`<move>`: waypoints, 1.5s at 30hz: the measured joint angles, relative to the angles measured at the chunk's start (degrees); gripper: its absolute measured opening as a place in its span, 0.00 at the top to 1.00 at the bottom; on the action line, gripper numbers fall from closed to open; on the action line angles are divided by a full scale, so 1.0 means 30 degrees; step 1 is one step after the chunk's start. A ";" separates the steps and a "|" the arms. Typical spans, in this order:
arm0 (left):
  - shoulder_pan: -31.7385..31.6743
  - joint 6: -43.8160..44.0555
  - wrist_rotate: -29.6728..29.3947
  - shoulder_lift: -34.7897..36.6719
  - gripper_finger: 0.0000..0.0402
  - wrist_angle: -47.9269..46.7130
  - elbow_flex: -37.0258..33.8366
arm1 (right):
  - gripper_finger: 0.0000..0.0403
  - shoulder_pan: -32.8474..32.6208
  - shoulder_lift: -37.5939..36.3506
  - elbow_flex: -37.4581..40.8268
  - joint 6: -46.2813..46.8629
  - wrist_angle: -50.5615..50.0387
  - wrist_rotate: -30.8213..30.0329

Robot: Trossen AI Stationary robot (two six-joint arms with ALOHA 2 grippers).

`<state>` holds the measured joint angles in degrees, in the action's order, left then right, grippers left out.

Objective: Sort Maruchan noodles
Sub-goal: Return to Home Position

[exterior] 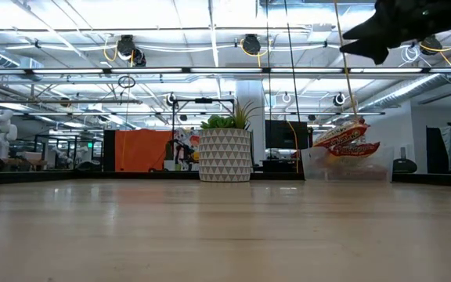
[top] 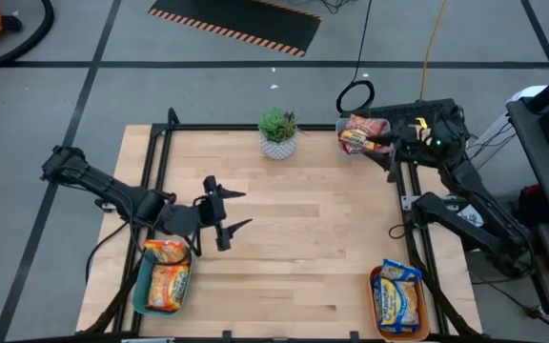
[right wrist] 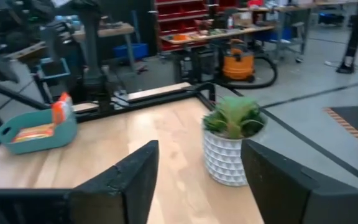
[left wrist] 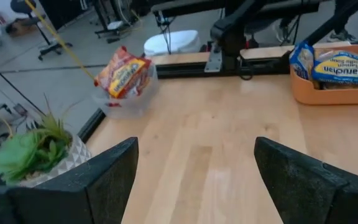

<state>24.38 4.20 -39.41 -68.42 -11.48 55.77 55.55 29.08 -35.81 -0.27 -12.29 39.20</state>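
Three heaps of Maruchan noodles, each in its own container: red packets piled in the clear bin at the far right corner of the table, orange packets in the teal tray at the near left, yellow-and-blue packets in the orange tray at the near right; no packet loose on the bare wood. Left gripper spread wide and empty, hovering above the table just beside the teal tray, pointed toward the middle; right gripper likewise spread and empty, raised high beside the clear bin, with the potted plant ahead of its fingers. Little left, by the look of it, but drawing both arms back, and most of the risk there; on the right, danger of clipping the bin's rim with a low or sideways swing, or of dragging out the topmost red packet, heaped above the wall; danger too of knocking the plant over with a sweep toward it; on the left, danger of catching the propped orange packet at the tray's end with a finger passing low, and tipping it onto the table; safest, probably, to rise first and only then withdraw.
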 joint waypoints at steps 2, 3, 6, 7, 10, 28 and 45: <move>-0.0004 -0.0491 -0.0010 0.0000 0.19 0.0238 0.0000 | 0.48 -0.0513 -0.0126 0.0000 -0.0062 -0.0008 0.0007; 0.0001 -0.0676 -0.0015 0.0000 0.19 0.0293 0.0000 | 0.50 -0.0801 -0.0177 0.0000 -0.0106 -0.0007 0.0007; 0.0001 -0.1067 -0.0014 0.0007 0.19 0.0761 -0.0288 | 0.58 -0.1774 -0.0334 0.0000 -0.0146 -0.0007 0.0014; -0.0039 -0.1228 -0.0019 0.0007 0.20 0.0952 -0.0509 | 0.60 -0.2094 -0.0383 0.0000 -0.0146 -0.0007 0.0014; -0.0224 -0.1539 -0.0016 0.0052 0.26 0.1234 -0.1079 | 0.68 -0.3025 -0.0483 0.0000 -0.0160 -0.0007 -0.0001; -0.1893 -0.2501 0.3168 0.6228 0.93 0.5550 -0.7194 | 0.99 -0.5821 -0.0640 0.3614 -0.3485 0.3063 -0.1571; -0.4816 -0.1747 0.5222 0.9238 0.94 0.6333 -1.0606 | 1.00 -0.7464 -0.0560 0.7723 -0.3699 1.2961 -0.5753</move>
<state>9.93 -1.04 -23.75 -40.71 7.51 23.95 33.16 27.40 -12.64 -11.37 26.59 21.94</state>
